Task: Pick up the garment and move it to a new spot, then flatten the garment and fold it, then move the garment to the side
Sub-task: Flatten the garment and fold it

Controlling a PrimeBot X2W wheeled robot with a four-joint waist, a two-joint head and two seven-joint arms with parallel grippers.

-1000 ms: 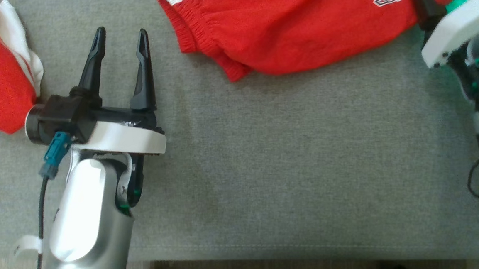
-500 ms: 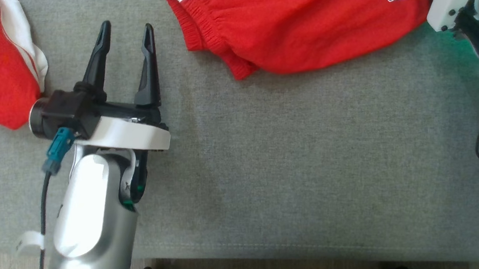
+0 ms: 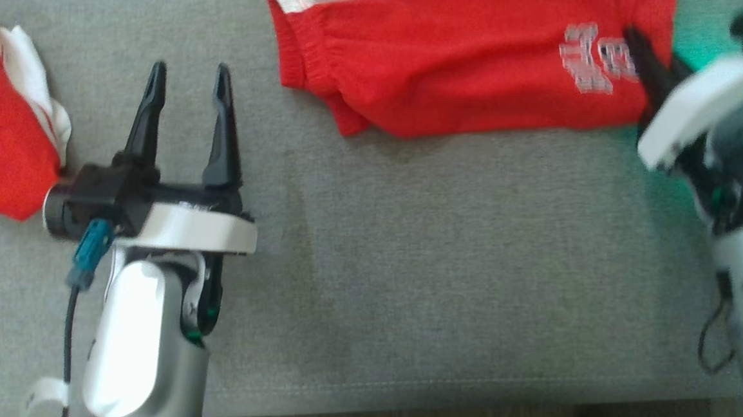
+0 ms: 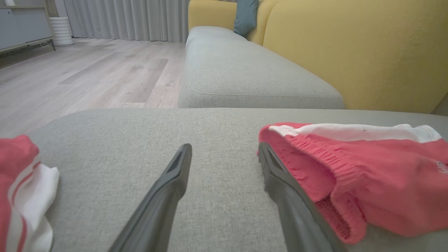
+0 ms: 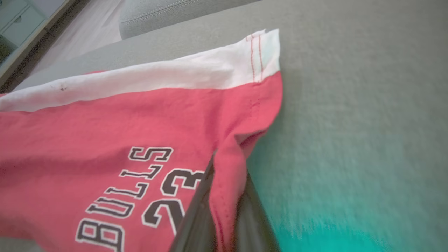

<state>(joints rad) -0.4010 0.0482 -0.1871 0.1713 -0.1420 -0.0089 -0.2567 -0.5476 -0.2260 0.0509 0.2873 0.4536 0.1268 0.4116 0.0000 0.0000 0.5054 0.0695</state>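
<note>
A home living room: grey sofa seat (image 4: 245, 70) with yellow back (image 4: 350, 52), teal cushion (image 4: 246, 15), curtains (image 4: 129, 19), wooden floor (image 4: 87, 77).

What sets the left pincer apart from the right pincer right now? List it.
1. The left pincer stands open; the right pincer is shut.
2. The left pincer holds nothing, its fingers over bare grey cushion; the right pincer pinches a fold at the edge of the red garment, beside the printed lettering.
Shared: both have two long dark fingers.
</note>
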